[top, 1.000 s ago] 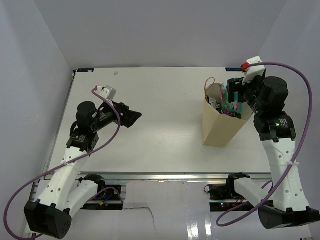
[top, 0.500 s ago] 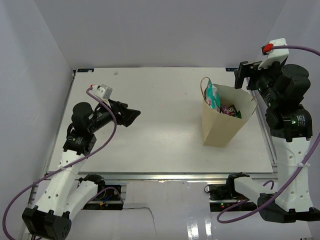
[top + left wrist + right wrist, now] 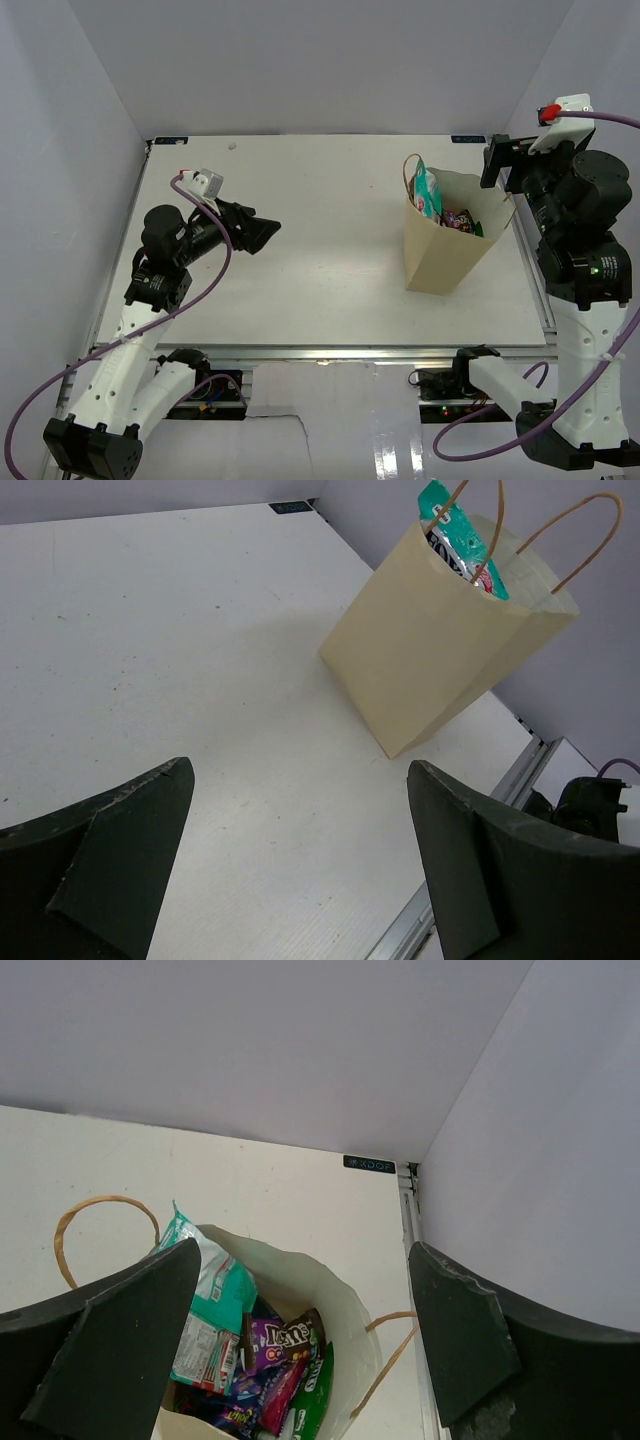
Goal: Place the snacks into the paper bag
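Kraft paper bag [image 3: 445,250] holding the snacks [image 3: 275,1345] seems light, crushable; we'd lift by its handles [image 3: 100,1198]; both jaws gape empty.

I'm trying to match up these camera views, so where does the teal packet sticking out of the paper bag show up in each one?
Top external: teal packet right of centre, poking from the left rim of the paper bag.
Left wrist: teal packet at the top edge, right of centre.
Right wrist: teal packet lower left of centre, inside the bag.
Shared landmark: the paper bag itself.
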`<state>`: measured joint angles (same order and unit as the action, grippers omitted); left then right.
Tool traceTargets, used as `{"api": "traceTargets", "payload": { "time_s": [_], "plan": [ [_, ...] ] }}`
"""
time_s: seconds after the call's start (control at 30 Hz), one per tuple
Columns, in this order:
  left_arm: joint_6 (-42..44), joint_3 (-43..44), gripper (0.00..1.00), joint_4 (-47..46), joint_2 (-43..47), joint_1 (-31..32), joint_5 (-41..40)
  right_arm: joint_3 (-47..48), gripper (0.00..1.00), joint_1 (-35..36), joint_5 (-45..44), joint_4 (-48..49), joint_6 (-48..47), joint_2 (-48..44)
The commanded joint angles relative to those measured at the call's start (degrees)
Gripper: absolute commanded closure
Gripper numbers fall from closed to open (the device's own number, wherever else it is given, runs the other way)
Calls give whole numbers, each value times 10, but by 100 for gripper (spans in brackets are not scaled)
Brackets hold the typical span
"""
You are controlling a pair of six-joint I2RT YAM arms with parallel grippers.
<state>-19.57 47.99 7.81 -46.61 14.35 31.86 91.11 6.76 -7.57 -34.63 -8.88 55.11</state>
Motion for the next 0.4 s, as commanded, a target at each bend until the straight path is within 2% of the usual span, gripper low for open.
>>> {"api": "traceTargets", "payload": {
  "time_s": [0.0, 0.37],
  "plan": [
    [-2, 19, 2, 12, 13, -2, -9, -1, 10, -2, -10, 27, 1, -1],
    [1, 13, 2, 14, 26, -2, -13, 9, 10, -2, 30, 6, 14, -14]
  ]
}}
